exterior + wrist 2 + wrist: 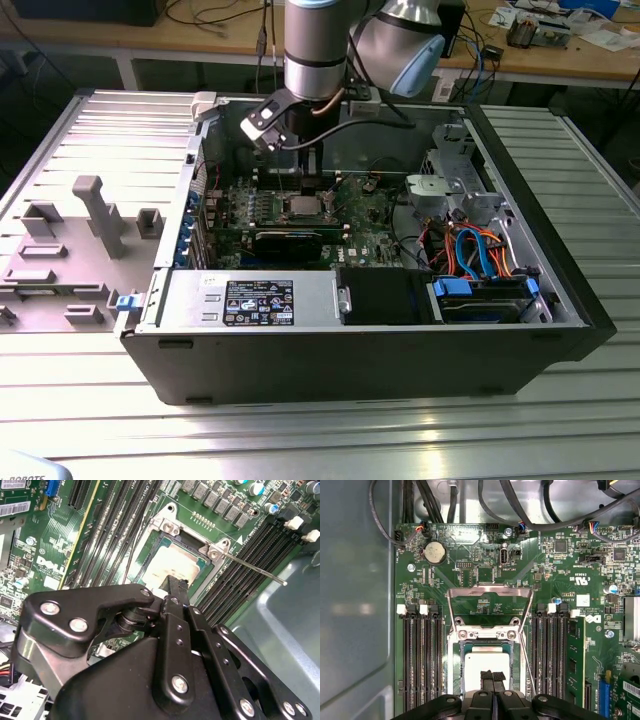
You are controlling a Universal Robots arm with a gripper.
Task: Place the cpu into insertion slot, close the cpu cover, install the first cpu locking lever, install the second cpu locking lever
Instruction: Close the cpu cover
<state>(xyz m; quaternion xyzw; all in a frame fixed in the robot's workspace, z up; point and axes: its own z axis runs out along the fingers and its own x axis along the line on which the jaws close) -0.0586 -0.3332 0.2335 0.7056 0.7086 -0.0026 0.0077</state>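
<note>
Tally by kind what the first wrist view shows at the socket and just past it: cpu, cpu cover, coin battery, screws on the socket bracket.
cpu: 1
cpu cover: 1
round coin battery: 1
socket bracket screws: 2
Total: 5

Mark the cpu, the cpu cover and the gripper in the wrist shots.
cpu (487,657), first wrist view, on its silver top.
cpu cover (490,591), first wrist view, on the frame bar farthest from its hinge.
gripper (493,676), first wrist view, midway between its fingertips.
</note>
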